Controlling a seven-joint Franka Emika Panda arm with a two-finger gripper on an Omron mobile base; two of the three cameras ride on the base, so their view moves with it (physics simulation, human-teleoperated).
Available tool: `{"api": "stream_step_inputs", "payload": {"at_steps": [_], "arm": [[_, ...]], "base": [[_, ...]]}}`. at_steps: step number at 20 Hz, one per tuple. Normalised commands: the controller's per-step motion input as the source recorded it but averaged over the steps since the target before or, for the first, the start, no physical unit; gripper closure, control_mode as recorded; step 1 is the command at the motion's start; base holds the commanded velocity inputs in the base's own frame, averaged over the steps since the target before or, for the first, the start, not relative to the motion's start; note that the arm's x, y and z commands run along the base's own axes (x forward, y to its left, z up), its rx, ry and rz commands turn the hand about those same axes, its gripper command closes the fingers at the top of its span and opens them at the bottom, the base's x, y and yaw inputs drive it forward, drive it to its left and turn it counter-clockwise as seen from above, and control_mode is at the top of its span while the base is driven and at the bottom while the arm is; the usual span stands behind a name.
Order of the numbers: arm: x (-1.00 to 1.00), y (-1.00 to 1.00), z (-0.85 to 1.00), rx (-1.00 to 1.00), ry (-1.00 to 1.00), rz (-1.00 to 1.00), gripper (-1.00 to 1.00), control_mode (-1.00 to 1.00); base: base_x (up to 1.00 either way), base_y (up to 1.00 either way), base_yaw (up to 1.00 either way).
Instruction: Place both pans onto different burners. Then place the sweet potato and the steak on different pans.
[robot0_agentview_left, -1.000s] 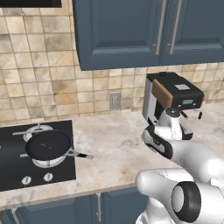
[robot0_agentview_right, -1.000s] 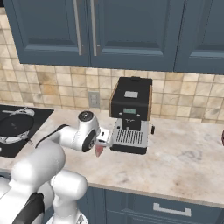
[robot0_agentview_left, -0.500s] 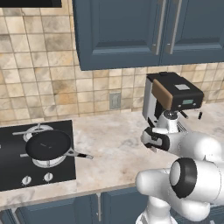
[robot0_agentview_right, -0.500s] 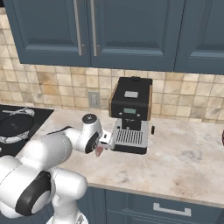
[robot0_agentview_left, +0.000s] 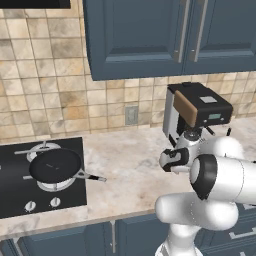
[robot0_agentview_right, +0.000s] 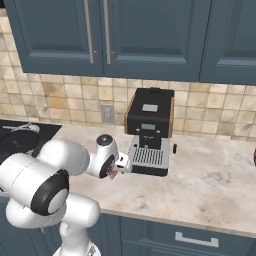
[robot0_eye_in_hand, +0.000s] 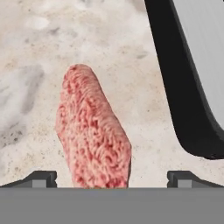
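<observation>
Steak (robot0_eye_in_hand: 94, 131) lies on the counter (robot0_eye_in_hand: 35, 57) between the spread tips of the claw (robot0_eye_in_hand: 110, 178), beside the coffee machine (robot0_eye_in_hand: 192, 78).

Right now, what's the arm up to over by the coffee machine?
The gripper hangs open straight over the steak, which lies on the marble counter beside the coffee machine; its fingertips straddle the meat without gripping it. One pan already sits on a burner of the cooktop.

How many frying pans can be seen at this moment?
1: a black pan sits on the front burner of the cooktop, handle pointing toward the counter. The second may lie outside the views.
</observation>
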Motion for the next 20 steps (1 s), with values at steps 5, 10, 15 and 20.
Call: {"api": "stream_step_inputs", "payload": {"at_steps": [5, 10, 15, 20], "arm": [[0.17, 0.00, -0.26, 0.00, 0.00, 0.00, -1.00, -1.00], [0.19, 0.00, -0.21, 0.00, 0.00, 0.00, -1.00, -1.00], [0.07, 0.00, -0.05, 0.00, 0.00, 0.00, 1.00, -1.00], [-0.02, 0.00, 0.24, 0.00, 0.00, 0.00, 1.00, -1.00]], "base": [[0.00, 0.00, 0.00], [0.00, 0.00, 0.00], [0.00, 0.00, 0.00], [0.00, 0.00, 0.00]]}}
